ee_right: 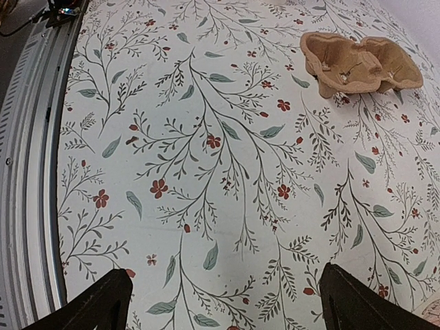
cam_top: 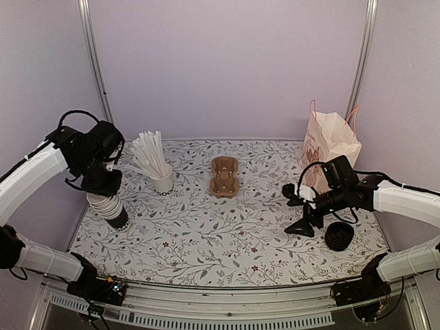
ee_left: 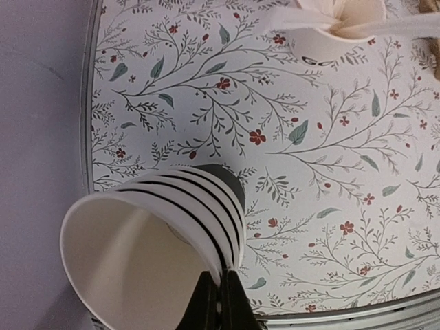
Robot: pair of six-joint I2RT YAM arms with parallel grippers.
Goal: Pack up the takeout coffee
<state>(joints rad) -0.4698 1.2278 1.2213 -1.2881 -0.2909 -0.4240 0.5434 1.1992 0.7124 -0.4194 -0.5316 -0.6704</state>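
Left wrist: left tool (ee_left: 220,290) pinches top cup (ee_left: 127,254) of stack (ee_left: 225,199).

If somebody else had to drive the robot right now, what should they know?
Left gripper: shut on the rim of the top cup in the leaning cup stack, at the table's left edge.
Right gripper: open, empty, above the table near the lid stack.
Cup carrier: empty, mid-table. Paper bag: standing, back right.
Done: nothing packed; no lidded coffee in view.
Left: probably pull a cup free, lid it, pack it.
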